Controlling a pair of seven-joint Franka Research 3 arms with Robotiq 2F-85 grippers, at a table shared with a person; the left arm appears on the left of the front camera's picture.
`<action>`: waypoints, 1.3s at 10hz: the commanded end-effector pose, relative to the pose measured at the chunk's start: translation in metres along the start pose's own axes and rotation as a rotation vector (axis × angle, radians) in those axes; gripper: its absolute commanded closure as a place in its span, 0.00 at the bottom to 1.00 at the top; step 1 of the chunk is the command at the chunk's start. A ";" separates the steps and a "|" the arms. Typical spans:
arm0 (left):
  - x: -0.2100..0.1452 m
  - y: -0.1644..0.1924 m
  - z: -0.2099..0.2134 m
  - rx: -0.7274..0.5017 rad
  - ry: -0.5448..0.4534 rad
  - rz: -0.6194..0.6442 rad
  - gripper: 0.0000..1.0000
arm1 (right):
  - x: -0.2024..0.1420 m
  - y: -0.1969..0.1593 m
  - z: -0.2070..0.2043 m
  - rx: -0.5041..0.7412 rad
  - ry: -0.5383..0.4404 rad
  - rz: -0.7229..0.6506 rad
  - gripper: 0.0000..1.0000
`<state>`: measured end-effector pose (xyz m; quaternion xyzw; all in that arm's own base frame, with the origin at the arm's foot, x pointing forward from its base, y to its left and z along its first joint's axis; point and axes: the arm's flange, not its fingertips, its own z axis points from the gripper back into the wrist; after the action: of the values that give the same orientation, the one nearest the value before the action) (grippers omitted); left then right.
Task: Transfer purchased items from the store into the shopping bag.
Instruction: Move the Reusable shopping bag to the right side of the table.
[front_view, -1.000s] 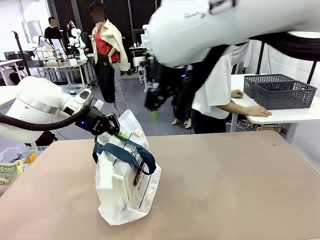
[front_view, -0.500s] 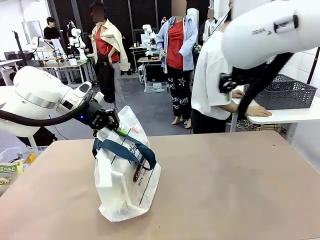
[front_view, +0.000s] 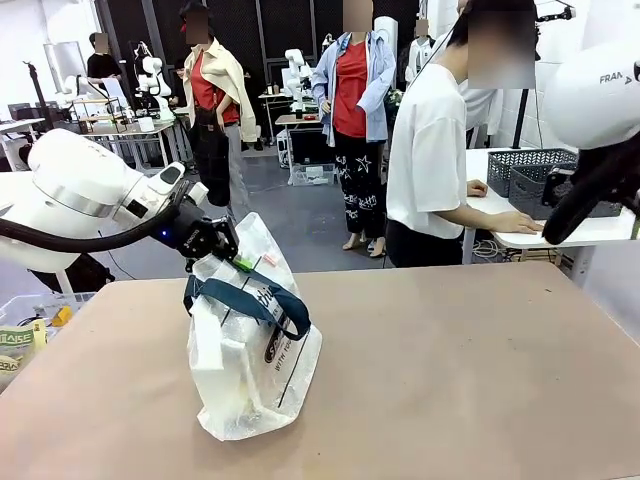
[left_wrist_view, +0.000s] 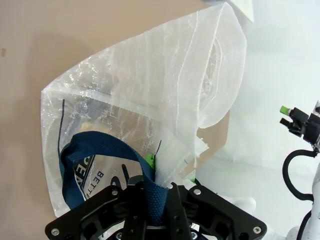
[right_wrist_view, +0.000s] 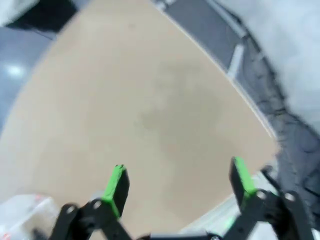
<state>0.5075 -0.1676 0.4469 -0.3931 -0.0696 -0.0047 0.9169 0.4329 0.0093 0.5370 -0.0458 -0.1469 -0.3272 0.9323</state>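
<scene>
Gripping the shopping bag (front_view: 250, 360) by its top, the left gripper (front_view: 222, 247) is pinched tight on a navy handle (left_wrist_view: 155, 200) and a fold of thin plastic, as the left wrist view shows, with a sliver of green pad beside the strap. From the front, its arm (front_view: 85, 195) comes in low from the desk's left edge, bent and angled down to the bag's upper rim. That desk (front_view: 470, 380) is the largest thing here, tan and bare across its whole middle and right side, so open room runs from the bag to the right edge and to the far edge. The bag stands upright on the left half, nearer the near edge, its second handle (front_view: 255, 300) draped across the front. Its contents are hard to make out: pale boxy shapes show through the translucent film, and a small touch of red near the top. A person (front_view: 430, 160) stands beyond the far edge, one hand (front_view: 518, 222) resting on a white side table (front_view: 570, 232) beside dark mesh baskets (front_view: 560, 172). High at the right edge, the right arm (front_view: 600, 120) is cut off by the frame, its gripper end dark against the baskets and unclear. In the right wrist view, blurred, the right gripper (right_wrist_view: 179, 182) has its green-padded fingers (right_wrist_view: 117, 182) spread wide over bare desk, holding nothing.
</scene>
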 end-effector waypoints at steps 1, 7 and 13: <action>0.017 -0.013 0.015 0.069 -0.082 0.030 1.00 | 0.010 0.001 0.009 -0.067 -0.018 0.026 0.00; 0.091 -0.007 0.148 0.257 -0.377 0.098 1.00 | 0.010 0.001 0.009 -0.067 -0.018 0.026 0.00; 0.118 0.083 0.231 0.412 -0.532 0.308 1.00 | 0.010 0.001 0.009 -0.067 -0.018 0.026 0.00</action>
<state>0.5942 0.0589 0.5502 -0.1895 -0.2373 0.2302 0.9246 0.4356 0.0057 0.5457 -0.0714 -0.1489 -0.3220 0.9322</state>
